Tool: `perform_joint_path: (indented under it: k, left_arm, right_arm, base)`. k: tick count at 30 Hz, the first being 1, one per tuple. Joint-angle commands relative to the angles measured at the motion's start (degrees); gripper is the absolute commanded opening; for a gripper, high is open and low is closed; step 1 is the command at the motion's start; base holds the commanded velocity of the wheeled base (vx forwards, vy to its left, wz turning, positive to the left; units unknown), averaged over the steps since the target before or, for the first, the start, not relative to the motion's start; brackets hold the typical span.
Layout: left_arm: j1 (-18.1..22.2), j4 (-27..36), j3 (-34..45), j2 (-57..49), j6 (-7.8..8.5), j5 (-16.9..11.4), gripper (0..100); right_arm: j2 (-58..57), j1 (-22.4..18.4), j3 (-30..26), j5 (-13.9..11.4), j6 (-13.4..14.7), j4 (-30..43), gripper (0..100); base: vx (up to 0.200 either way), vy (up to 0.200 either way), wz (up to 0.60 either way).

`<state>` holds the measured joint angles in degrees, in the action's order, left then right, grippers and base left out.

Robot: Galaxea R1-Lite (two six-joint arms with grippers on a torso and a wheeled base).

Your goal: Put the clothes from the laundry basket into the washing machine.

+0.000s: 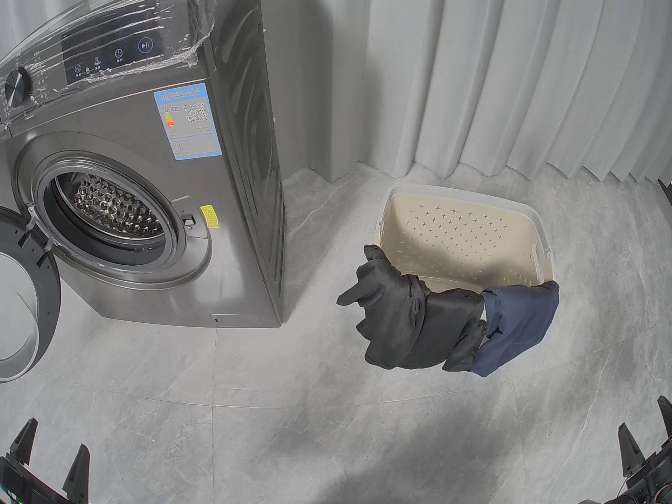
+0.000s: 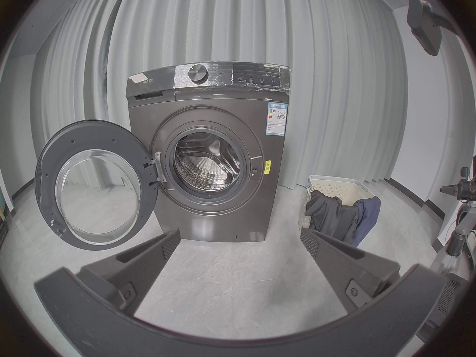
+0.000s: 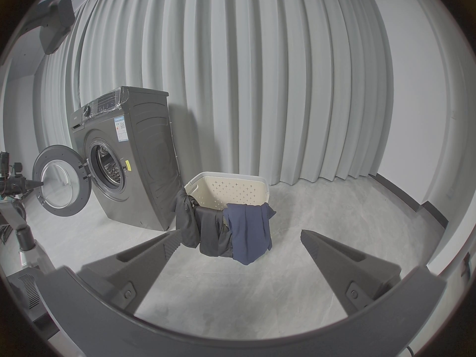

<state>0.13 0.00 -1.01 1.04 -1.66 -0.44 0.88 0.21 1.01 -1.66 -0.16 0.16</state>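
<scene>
Two pieces of clothing hang over the near rim of a basket on the floor: a dark charcoal garment [image 1: 409, 316], bunched and spilling down the outside toward the machine's side, and touching it a navy blue garment [image 1: 516, 323], folded over the rim's corner. Most of each piece hangs outside, so an edge is free to grip from the front. The rest of the cream perforated plastic laundry basket [image 1: 458, 236], white-rimmed, shows a bare bottom; these two pieces look like all that is left to move. To the robot's left of the basket, just beside it, stands a grey metal front-loading washing machine [image 1: 231, 176]. Its round glass-windowed door [image 1: 24, 302] is swung fully open to the left, leaving the steel drum [image 1: 115, 208] exposed and ready for loading; no clothes are visible inside. Pale grey marble-look floor tiles [image 1: 280, 400] run beneath everything, and a pleated white curtain [image 1: 490, 64] covers the wall behind. The left hand [image 2: 237, 241] is held low, well apart from the machine and facing its opening, fingers spread and holding nothing. The right hand [image 3: 237, 241] faces the basket from a similar distance, likewise released and empty. The task appears not yet begun.
</scene>
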Motion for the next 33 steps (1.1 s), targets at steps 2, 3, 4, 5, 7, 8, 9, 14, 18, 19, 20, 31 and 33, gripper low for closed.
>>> perform_joint_path:
  k: [2,3,4,5,7,8,9,14,18,19,20,31,33]
  left_arm:
    - [0.0,0.0,1.0,-0.7,-0.01,0.0,100]
    - [0.0,0.0,1.0,-0.7,-0.01,0.0,100]
    - [0.0,0.0,1.0,-0.7,-0.01,0.0,100]
    - [0.0,0.0,0.9,-0.7,-0.01,0.0,100]
    - [0.0,0.0,1.0,-0.7,-0.01,0.0,100]
    - [0.0,0.0,1.0,-0.8,-0.01,0.0,100]
    - [0.0,0.0,1.0,-0.7,-0.01,0.0,100]
    - [0.0,0.0,1.0,-0.7,-0.01,0.0,100]
    - [0.0,0.0,1.0,-0.7,-0.01,0.0,100]
    - [0.0,0.0,1.0,-0.7,-0.01,0.0,100]
    - [0.0,0.0,0.9,-0.8,-0.01,0.0,100]
    - [0.0,0.0,0.9,-0.8,-0.01,0.0,100]
    - [0.0,0.0,1.0,-0.8,-0.01,0.0,100]
  right_arm:
    - [-0.9,0.1,-1.0,0.0,0.0,0.0,100]
    - [-0.9,0.1,-1.0,0.0,0.0,0.0,100]
    - [-0.9,0.1,-1.0,0.0,0.0,0.0,100]
    - [-0.9,0.1,-1.0,0.0,0.0,0.0,100]
    - [-0.9,0.1,-1.0,-0.1,0.0,0.0,100]
    - [-0.9,0.1,-1.0,0.0,0.0,0.0,100]
    - [-0.9,0.1,-1.0,0.0,0.0,0.0,100]
    - [-0.9,0.1,-1.0,0.0,0.0,0.0,100]
    - [-0.9,0.1,-1.0,0.0,0.0,0.0,100]
    - [-0.9,0.1,-1.0,0.0,0.0,0.0,100]
    - [-0.9,0.1,-1.0,0.0,0.0,0.0,100]
    - [-0.9,0.1,-1.0,0.0,0.0,0.0,100]
    - [-0.9,0.1,-1.0,0.0,0.0,0.0,100]
  base:
    - [0.0,-0.2,0.0]
    - [0.0,-0.2,0.0]
    - [0.0,-0.2,0.0]
    - [0.0,-0.2,0.0]
    - [0.0,-0.2,0.0]
    - [0.0,-0.2,0.0]
    - [0.0,-0.2,0.0]
    - [0.0,-0.2,0.0]
    - [0.0,0.0,0.0]
    - [0.0,0.0,0.0]
    - [0.0,0.0,0.0]
    - [0.0,-0.036,0.0]
    - [0.0,-0.2,0.0]
